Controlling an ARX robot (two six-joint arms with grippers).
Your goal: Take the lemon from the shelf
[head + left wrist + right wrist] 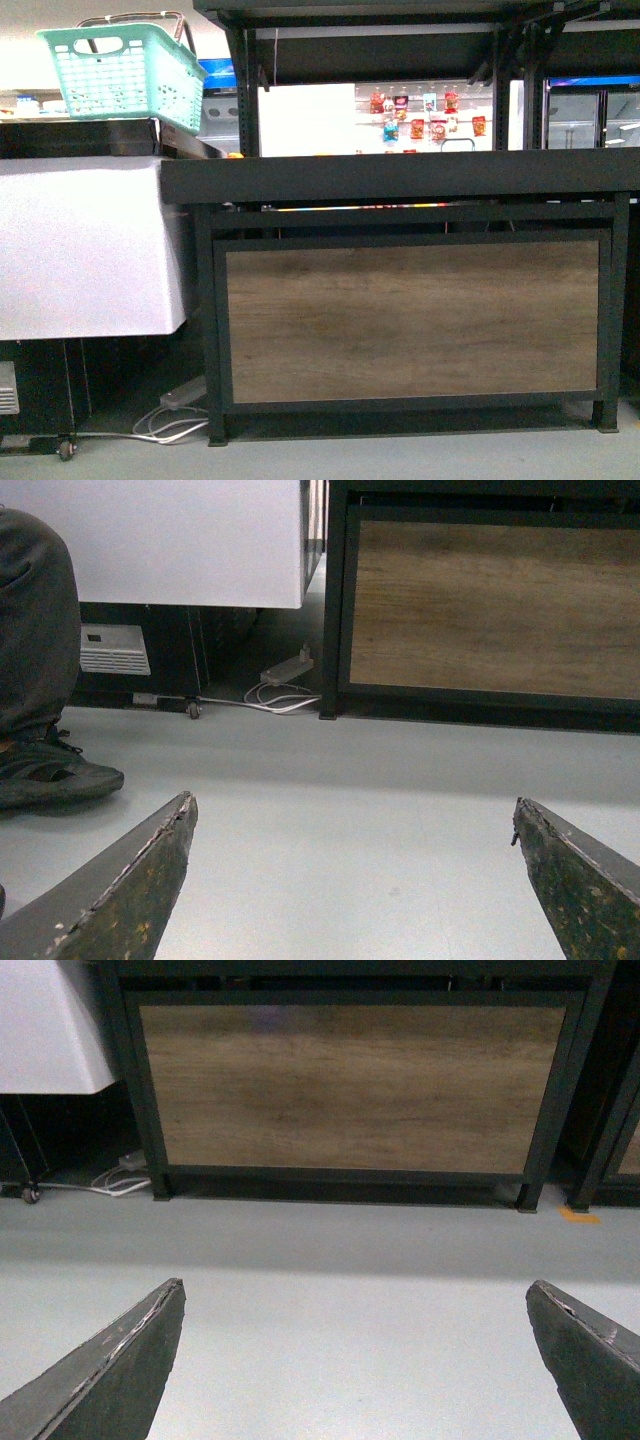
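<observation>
The shelf (400, 180) stands straight ahead: a black metal frame, a dark deck seen edge-on, a black canopy above, and a brown wood-grain panel (410, 320) filling the front below. From this low angle the deck's top surface is hidden, so the lemon cannot be made out. A tiny orange speck (235, 155) at the deck's left end may be fruit, but it is too small to tell.

Neither arm shows in the front view. The left gripper (352, 810) is low over the grey floor (350, 780), aimed at the panel's left part, its jaws spread wide with only floor between them. The right gripper (355, 1290) is held the same way, facing the panel squarely, jaws wide apart and holding nothing.

A teal basket (125, 75) sits atop a white cabinet (80, 240) left of the shelf. A dark shoe (50, 775) rests on the floor near the left gripper.
</observation>
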